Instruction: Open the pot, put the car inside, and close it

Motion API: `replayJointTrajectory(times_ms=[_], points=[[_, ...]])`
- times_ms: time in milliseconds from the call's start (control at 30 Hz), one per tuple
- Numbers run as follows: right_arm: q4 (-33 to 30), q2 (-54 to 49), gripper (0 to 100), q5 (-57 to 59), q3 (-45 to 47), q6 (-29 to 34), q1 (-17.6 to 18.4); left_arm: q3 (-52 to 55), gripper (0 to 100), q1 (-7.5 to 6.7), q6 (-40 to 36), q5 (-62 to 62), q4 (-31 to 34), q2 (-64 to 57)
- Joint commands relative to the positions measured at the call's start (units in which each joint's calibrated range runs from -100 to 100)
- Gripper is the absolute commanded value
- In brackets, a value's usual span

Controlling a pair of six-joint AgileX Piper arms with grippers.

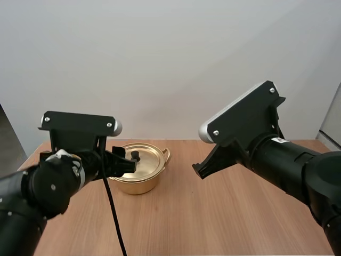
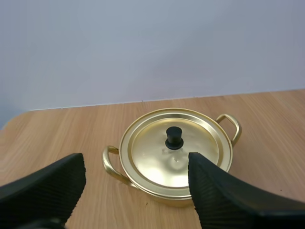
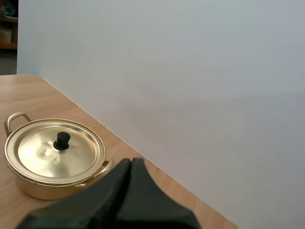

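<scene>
A golden pot [image 1: 139, 172] with two loop handles stands on the table left of centre, its lid [image 2: 175, 149] on and seated flat. The lid has a black knob [image 2: 174, 138]. My left gripper [image 1: 126, 163] hangs just in front of the pot, well above the table, and is open. In the left wrist view its fingers [image 2: 50, 188] stand wide apart, with the pot beyond the gap. My right gripper [image 1: 201, 170] hovers to the right of the pot, apart from it. Its fingers [image 3: 125, 193] lie together as one dark wedge, shut on nothing, with the pot [image 3: 52, 160] beyond them.
The wooden table [image 1: 224, 213] stretches bare to the right of and in front of the pot. A plain pale wall rises directly behind the table's far edge [image 1: 186, 140].
</scene>
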Motion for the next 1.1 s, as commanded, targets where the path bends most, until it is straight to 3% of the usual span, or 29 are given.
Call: replayJointTrajectory(times_ms=[0, 133, 267, 433, 533, 700, 867, 1067], points=[[-1.46, 0.01, 0, -0.04, -0.05, 3.48, -0.51, 12.13, 100, -0.34, -0.13, -12.30, -1.13, -11.87], [-4.25, 0.01, 0, -0.04, -0.05, 9.33, -1.54, 16.64, 100, -0.83, -3.27, -15.14, -1.84, -11.87], [-9.61, 0.01, 0, 0.02, -0.05, 19.36, -1.68, 20.00, 100, -0.83, -4.62, -15.12, -1.71, -11.87], [-27.58, 0.14, 0, -3.24, 0.93, 37.67, -1.68, 20.43, 100, -0.83, -4.62, -14.94, -1.70, -11.87], [-33.77, 0.14, 0, -16.79, 5.50, 39.43, -1.68, 20.43, 100, -0.83, -4.62, -14.94, -1.70, -11.87], [-34.26, 0.14, 0, -35.34, 16.05, 39.52, -1.68, 20.43, 100, -0.83, -4.62, -14.94, -1.70, -11.87], [-34.36, -0.78, 0, -36.53, 22.41, 39.52, -0.74, 20.43, 100, -0.83, -4.62, -13.68, -3.62, -11.87], [-39.24, -17.90, 0, -33.64, 26.07, 40.36, 6.93, 20.43, 100, -0.83, -4.62, -9.92, -8.55, -11.87]])
